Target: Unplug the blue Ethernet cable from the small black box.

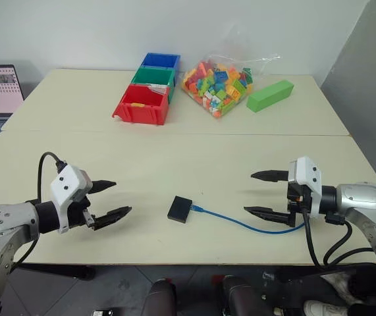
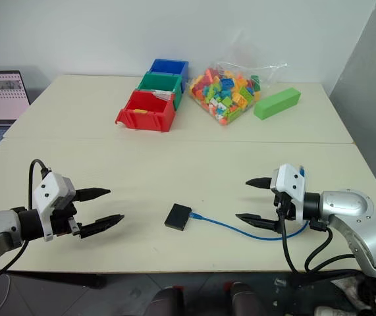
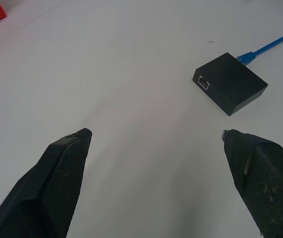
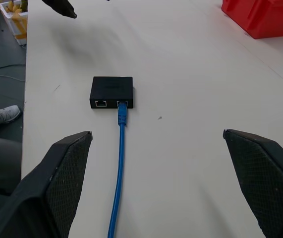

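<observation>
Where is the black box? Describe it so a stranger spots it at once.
Start at the cream table and look to its near edge, midway between the two grippers, far from the bins at the back. The black box lies flat there. It is small, square and matte, and the blue cable runs into its side.

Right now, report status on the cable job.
Left gripper and right gripper open, holding nothing. Blue Ethernet cable plugged into small black box on table. Nothing between grippers and box.
</observation>
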You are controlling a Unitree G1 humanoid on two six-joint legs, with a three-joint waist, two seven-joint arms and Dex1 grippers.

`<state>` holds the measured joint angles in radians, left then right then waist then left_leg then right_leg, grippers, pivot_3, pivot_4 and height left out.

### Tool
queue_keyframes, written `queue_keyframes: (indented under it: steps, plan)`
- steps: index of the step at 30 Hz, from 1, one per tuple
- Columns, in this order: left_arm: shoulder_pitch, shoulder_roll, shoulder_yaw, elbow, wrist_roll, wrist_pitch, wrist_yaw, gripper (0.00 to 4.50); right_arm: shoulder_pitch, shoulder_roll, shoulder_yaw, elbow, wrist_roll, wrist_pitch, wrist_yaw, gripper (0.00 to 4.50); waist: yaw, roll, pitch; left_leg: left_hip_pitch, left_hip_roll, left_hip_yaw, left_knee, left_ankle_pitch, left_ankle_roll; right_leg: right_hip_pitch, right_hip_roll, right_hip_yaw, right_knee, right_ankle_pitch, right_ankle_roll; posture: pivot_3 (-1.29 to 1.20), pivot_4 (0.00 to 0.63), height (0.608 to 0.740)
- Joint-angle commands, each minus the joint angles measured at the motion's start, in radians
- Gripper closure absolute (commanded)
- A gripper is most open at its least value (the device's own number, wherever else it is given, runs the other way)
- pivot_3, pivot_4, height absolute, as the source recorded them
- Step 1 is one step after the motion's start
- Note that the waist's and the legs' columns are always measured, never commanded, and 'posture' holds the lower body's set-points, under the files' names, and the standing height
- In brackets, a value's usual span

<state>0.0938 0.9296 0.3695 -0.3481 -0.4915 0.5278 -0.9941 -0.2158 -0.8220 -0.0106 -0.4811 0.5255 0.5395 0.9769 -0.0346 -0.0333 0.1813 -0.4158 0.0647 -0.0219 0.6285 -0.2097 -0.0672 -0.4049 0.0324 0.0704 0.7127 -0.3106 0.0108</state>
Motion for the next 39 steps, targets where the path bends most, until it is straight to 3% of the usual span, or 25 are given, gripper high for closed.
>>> queue_keyframes:
  steps: [1,13,18,24,34,37,39]
  plan:
    - [-0.014,-0.008,0.026,-0.021,-0.025,-0.021,-0.006,0.0,-0.001,-0.01,-0.026,-0.021,0.003,-0.019,0.006,0.01,0.0,0.0,0.0,0.0,0.0,0.0,0.0,0.0,0.0,0.0,0.0,0.0,0.0,0.0,0.0,0.0,0.15,0.74]
    - [0.023,0.006,0.013,-0.046,-0.018,-0.007,-0.018,0.0,-0.013,0.031,0.041,-0.02,-0.027,-0.02,-0.024,0.01,-0.001,0.0,0.0,0.0,0.0,0.0,0.0,0.0,0.0,0.0,0.0,0.0,0.0,0.0,0.0,0.0,0.15,0.74]
    - [0.048,0.007,-0.023,-0.058,-0.008,-0.018,-0.041,0.0,-0.043,0.117,0.172,0.027,-0.147,-0.059,-0.084,0.01,-0.002,0.0,0.0,0.0,0.0,0.0,0.0,0.0,0.0,0.0,0.0,0.0,0.0,0.0,0.0,0.0,0.15,0.74]
    - [0.075,0.017,-0.09,-0.072,0.01,-0.087,-0.122,0.0,-0.111,0.306,0.363,0.188,-0.314,-0.108,-0.183,0.01,-0.007,0.0,0.0,0.0,0.0,0.0,0.0,0.0,0.0,0.0,0.0,0.0,0.001,0.0,0.0,0.0,0.15,0.74]
    - [0.077,0.032,-0.136,-0.082,0.02,-0.138,-0.186,0.0,-0.172,0.42,0.439,0.364,-0.42,-0.166,-0.191,0.01,-0.006,0.0,0.0,0.0,0.0,0.0,0.0,0.0,0.0,0.0,0.0,0.0,0.001,0.0,0.0,0.0,0.15,0.74]
    - [0.073,0.031,-0.144,-0.076,0.024,-0.15,-0.193,0.0,-0.175,0.426,0.444,0.376,-0.44,-0.178,-0.189,0.43,-0.006,0.0,0.0,0.0,0.0,0.0,0.0,0.0,0.0,0.0,0.0,0.0,0.001,0.0,0.0,0.0,0.15,0.74]
    - [0.067,0.027,-0.15,-0.069,0.027,-0.157,-0.196,0.0,-0.176,0.425,0.456,0.381,-0.458,-0.19,-0.182,1.05,-0.006,0.0,0.0,0.0,0.0,0.0,0.0,0.0,0.0,-0.001,0.0,0.0,0.001,0.0,0.0,0.0,0.15,0.74]
